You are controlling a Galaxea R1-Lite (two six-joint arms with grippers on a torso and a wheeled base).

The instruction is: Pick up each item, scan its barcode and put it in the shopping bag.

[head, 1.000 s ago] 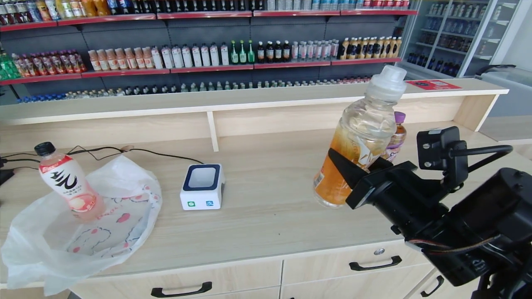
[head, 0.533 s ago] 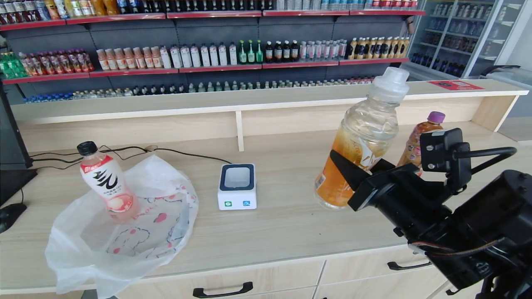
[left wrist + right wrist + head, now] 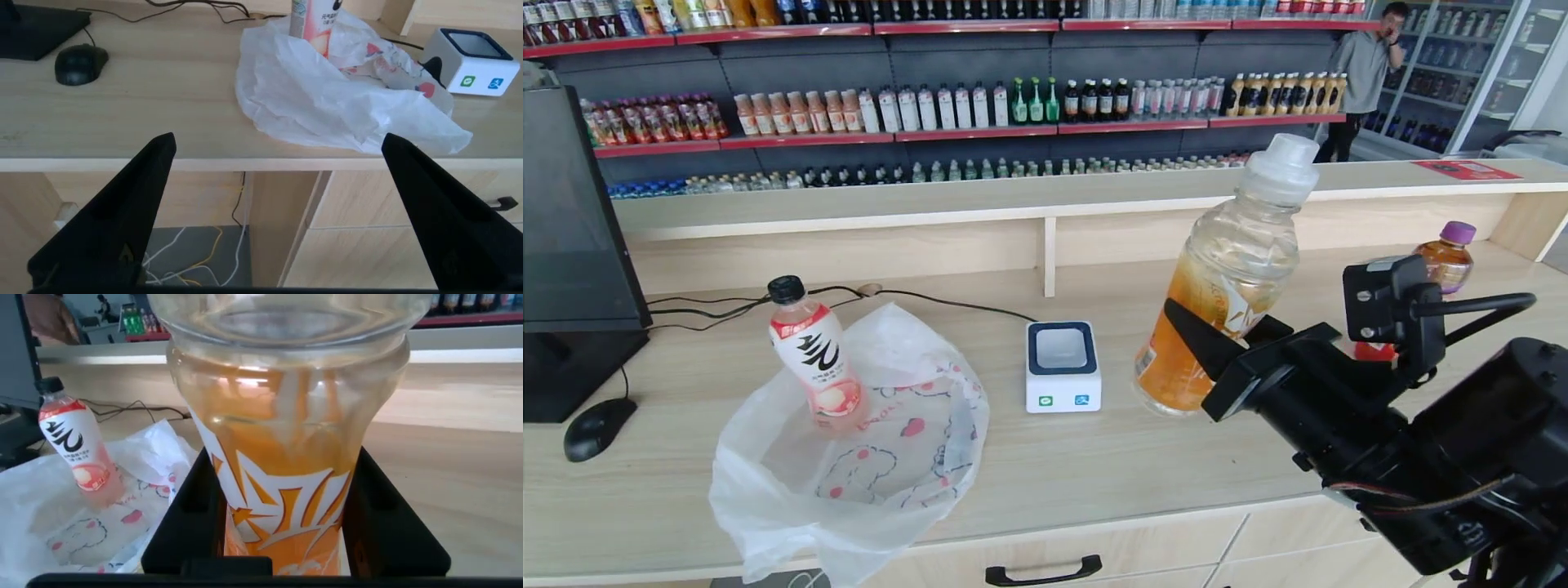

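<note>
Clamping the orange bottle [image 3: 1241, 245] at its lower body, your right gripper [image 3: 1221, 322] holds slick, stiff plastic, probably sloshing.

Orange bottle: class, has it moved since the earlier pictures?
Yes. The orange bottle in the right gripper has moved left, closing on the scanner; the whole view shifted too.

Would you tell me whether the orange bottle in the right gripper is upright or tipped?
Tipped: the orange bottle, held by the right gripper, leans cap toward the robot's right.
</note>
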